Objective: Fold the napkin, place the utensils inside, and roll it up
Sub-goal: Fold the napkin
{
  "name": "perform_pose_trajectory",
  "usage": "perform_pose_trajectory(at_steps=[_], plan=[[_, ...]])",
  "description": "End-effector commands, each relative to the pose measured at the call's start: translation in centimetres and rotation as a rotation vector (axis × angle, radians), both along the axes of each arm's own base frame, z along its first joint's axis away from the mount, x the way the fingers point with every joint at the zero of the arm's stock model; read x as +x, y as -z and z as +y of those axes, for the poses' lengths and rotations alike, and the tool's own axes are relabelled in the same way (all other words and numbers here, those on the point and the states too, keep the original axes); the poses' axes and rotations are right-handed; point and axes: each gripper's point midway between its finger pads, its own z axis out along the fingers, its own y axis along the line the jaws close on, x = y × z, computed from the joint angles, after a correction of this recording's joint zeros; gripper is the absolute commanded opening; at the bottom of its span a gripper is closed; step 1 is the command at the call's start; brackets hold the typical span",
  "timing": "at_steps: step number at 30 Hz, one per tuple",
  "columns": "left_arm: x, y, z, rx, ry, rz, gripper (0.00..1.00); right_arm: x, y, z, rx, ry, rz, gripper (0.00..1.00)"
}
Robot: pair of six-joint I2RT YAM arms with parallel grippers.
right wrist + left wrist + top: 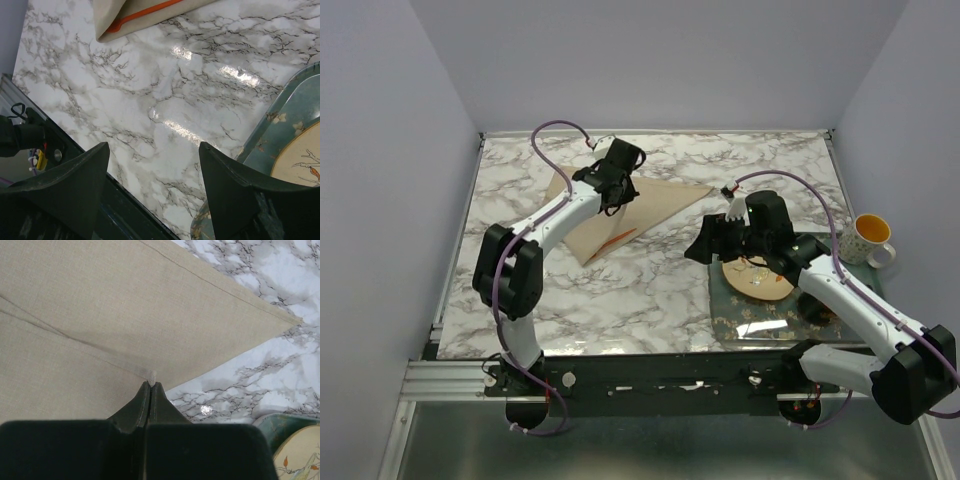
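The tan napkin (650,205) lies folded into a triangle at the back middle of the marble table. An orange utensil (620,237) lies at its near edge, partly tucked under the fold. My left gripper (609,205) is over the napkin and shut on a small pinch of the cloth; the left wrist view shows the closed tips (151,383) gripping the napkin (125,305) at a fold ridge. My right gripper (704,246) is open and empty, hovering above bare table beside the plate. The right wrist view shows its spread fingers (154,146), the napkin corner (111,15) and the utensil (145,15) far ahead.
A round patterned plate (757,281) sits on a green placemat (765,312) at the front right, partly under my right arm. A white and yellow mug (868,238) stands at the right table edge. The placemat (285,115) and plate (306,160) show beside my right fingers.
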Motion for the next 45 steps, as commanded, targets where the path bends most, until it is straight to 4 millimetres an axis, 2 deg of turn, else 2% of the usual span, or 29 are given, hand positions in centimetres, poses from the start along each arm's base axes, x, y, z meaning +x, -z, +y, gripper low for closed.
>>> perform_pose_trajectory(at_steps=[1,21,26,38,42,45], plan=[[0.6,0.2,-0.8,0.007,0.012,0.000,0.00,-0.3,0.5,-0.6,-0.017,0.018,0.014,0.81],[2.2,3.9,-3.5,0.041,0.038,0.042,0.00,-0.4,1.3,-0.8,-0.022,0.024,0.039,0.81],[2.2,5.4,-3.3,0.063,0.033,0.064,0.00,-0.6,1.3,-0.8,-0.016,0.023,0.046,0.81],[1.7,7.4,-2.6,0.116,0.036,0.099,0.01,-0.6,1.4,-1.0,-0.018,0.029,0.049,0.81],[1.4,8.3,-2.7,0.123,0.051,0.123,0.02,0.2,1.1,-2.0,-0.034,0.084,0.032,0.81],[1.2,8.9,-3.0,0.120,0.067,0.137,0.10,1.5,0.2,-3.5,-0.043,0.158,0.008,0.81]])
